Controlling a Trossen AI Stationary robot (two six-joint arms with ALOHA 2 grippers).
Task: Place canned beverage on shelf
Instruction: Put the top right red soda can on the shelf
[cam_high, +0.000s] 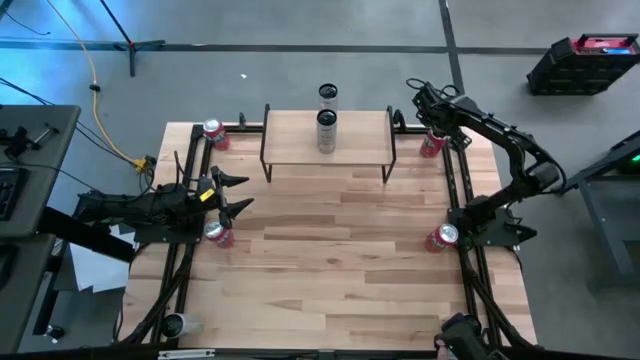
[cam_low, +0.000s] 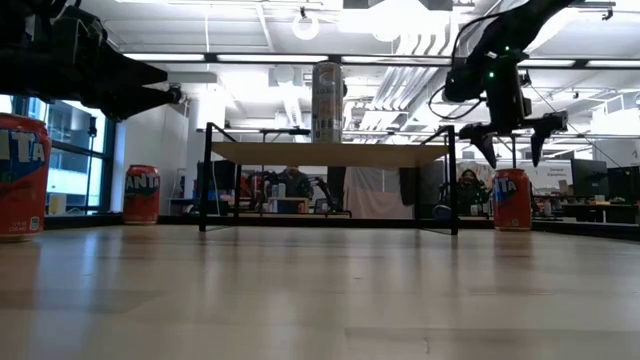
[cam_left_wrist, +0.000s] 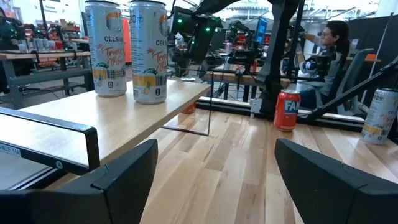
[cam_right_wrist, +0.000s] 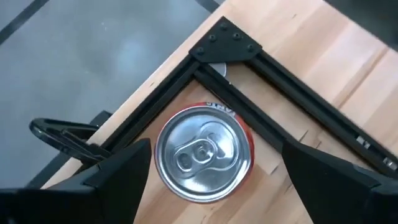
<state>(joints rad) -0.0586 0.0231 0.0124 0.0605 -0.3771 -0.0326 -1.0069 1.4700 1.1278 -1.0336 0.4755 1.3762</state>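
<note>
The shelf (cam_high: 328, 140) stands at the table's far middle, with two tall pale cans (cam_high: 326, 130) upright on its top. A red can (cam_right_wrist: 202, 163) stands upright in the table's far right corner, inside the black frame. My right gripper (cam_low: 510, 140) hangs open just above it, slanting down, with a finger on either side of the can's top and clear of it. My left gripper (cam_high: 235, 195) waits open and level at the table's left edge, pointing toward the right, nothing between its fingers (cam_left_wrist: 124, 180).
Red cans also stand at the far left corner (cam_high: 215, 133), near my left gripper (cam_high: 217, 233) and at the right edge (cam_high: 442, 237). A black frame rail (cam_right_wrist: 292, 68) runs close around the corner can. People sit beyond the table (cam_left_wrist: 333, 43).
</note>
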